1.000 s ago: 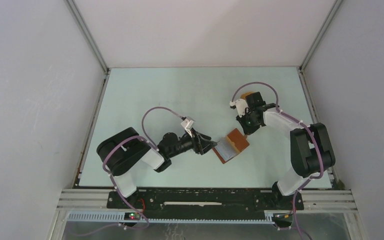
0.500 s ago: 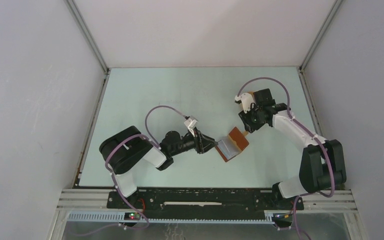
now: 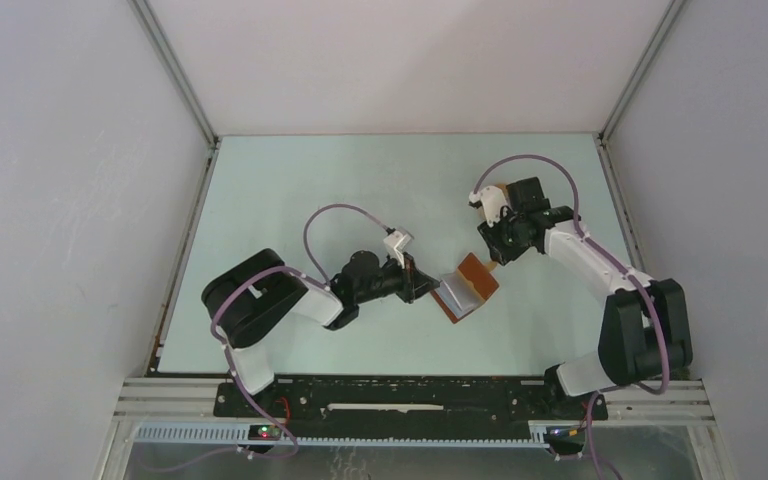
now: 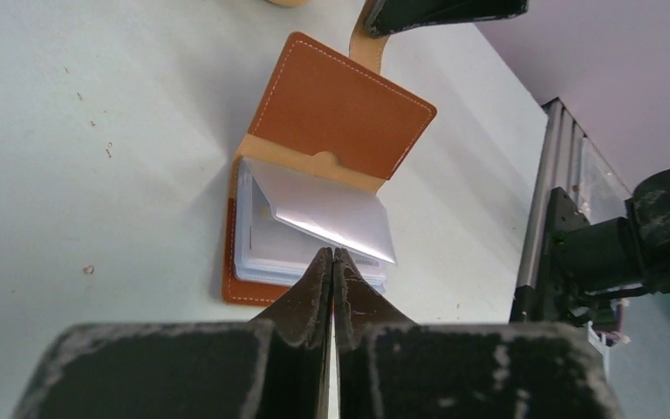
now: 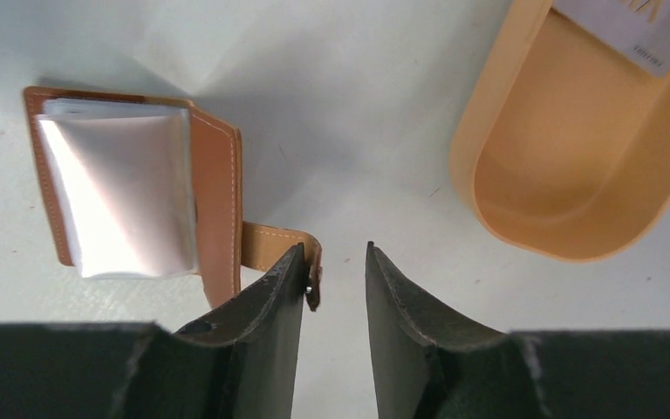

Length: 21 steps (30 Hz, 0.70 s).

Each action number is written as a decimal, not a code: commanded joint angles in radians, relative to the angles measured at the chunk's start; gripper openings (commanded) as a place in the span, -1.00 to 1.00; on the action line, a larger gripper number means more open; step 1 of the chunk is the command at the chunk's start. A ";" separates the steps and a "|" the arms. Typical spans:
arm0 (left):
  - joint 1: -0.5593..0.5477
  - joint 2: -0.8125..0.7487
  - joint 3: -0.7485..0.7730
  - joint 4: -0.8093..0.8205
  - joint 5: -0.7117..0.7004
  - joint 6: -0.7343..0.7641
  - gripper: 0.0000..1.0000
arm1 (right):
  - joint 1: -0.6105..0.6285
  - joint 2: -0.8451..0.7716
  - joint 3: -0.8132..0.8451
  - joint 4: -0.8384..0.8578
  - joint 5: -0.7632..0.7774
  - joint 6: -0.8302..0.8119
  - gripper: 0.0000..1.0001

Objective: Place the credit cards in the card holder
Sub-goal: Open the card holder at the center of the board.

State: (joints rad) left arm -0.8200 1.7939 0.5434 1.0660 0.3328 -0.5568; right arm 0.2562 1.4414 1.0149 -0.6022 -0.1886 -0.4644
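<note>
Pale table (image 3: 310,200), card holder (image 4: 340,105) open — cards (image 4: 270,244) inside

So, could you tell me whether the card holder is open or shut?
Open: the card holder has its cover swung away, clear sleeves exposed.

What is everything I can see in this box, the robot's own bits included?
card holder: one, reddish-brown leather, lying open mid-table, its strap toward the right arm
pale leaves or cards: a small stack, count unclear, whitish, inside the open holder
tray: one, orange-yellow, on the table beyond the holder
card: one seen, pale grey with print, in the tray
table: one, pale green, under everything
left gripper: one, black, shut, tips at the stack's near edge
right gripper: one, black, open, beside the strap's end
</note>
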 commanded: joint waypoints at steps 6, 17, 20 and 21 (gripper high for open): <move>-0.039 0.013 0.115 -0.223 -0.084 0.093 -0.92 | -0.004 0.134 0.049 -0.052 0.086 0.000 -0.42; -0.048 0.049 0.196 -0.320 -0.079 0.109 -0.83 | 0.031 0.209 0.077 -0.113 0.041 -0.004 -0.60; -0.056 0.074 0.237 -0.349 -0.067 0.118 -0.81 | 0.047 0.223 0.086 -0.132 -0.009 0.005 -0.59; -0.062 0.080 0.250 -0.350 -0.060 0.118 -0.80 | 0.052 0.231 0.089 -0.137 -0.023 0.008 -0.59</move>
State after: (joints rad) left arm -0.8654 1.8496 0.7185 0.7376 0.2481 -0.4706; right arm 0.2836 1.6501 1.0607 -0.7036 -0.1375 -0.4648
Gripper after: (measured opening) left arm 0.094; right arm 0.204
